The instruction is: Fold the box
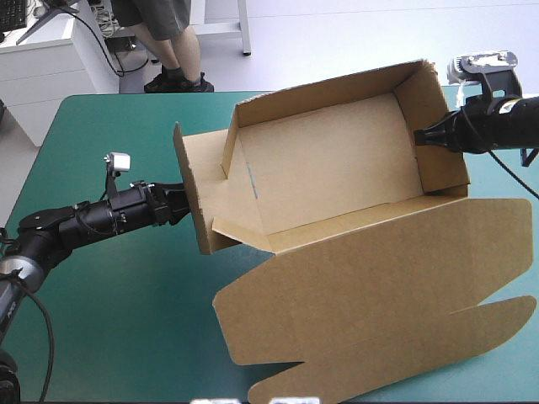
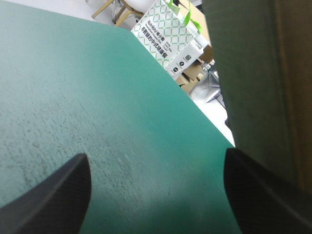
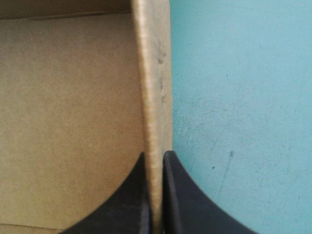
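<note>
Box: the brown box of cut corrugated board (image 1: 328, 160) was held up as an open tray above the far part of the bench, right of centre, with its walls raised and its floor bare.
Lid: the broad brown lid panel (image 1: 379, 286) hung above the cover, reaching from the tray's near wall toward the near right corner, with rounded tabs along its outer edge.
Right end wall: this upright brown wall (image 1: 442, 126) closed the tray's right end. In the right wrist view its edge (image 3: 155, 97) ran straight ahead from between the fingers, with the tray's inside (image 3: 68, 122) to one side.
Left end flap: a brown flap (image 1: 192, 189) stood upright at the tray's left end, outside the tray.
Right pincer: the right pincer with its two black fin-shaped fingers (image 1: 418, 136) came in from the right and was pressed nearly together on the right end wall, one finger on each face of the board (image 3: 156, 156).
Left pincer: the left pincer of the same black fingers (image 1: 181, 206) was held up just outside the left end flap. Its fingers were spread wide (image 2: 156, 153) with only the cover between them. The brown board (image 2: 263, 73) rose just beside one finger, and I could not tell whether they touched.
Bench: the bench with the teal-green cover (image 1: 126, 295) lay bare around the left arm.
</note>
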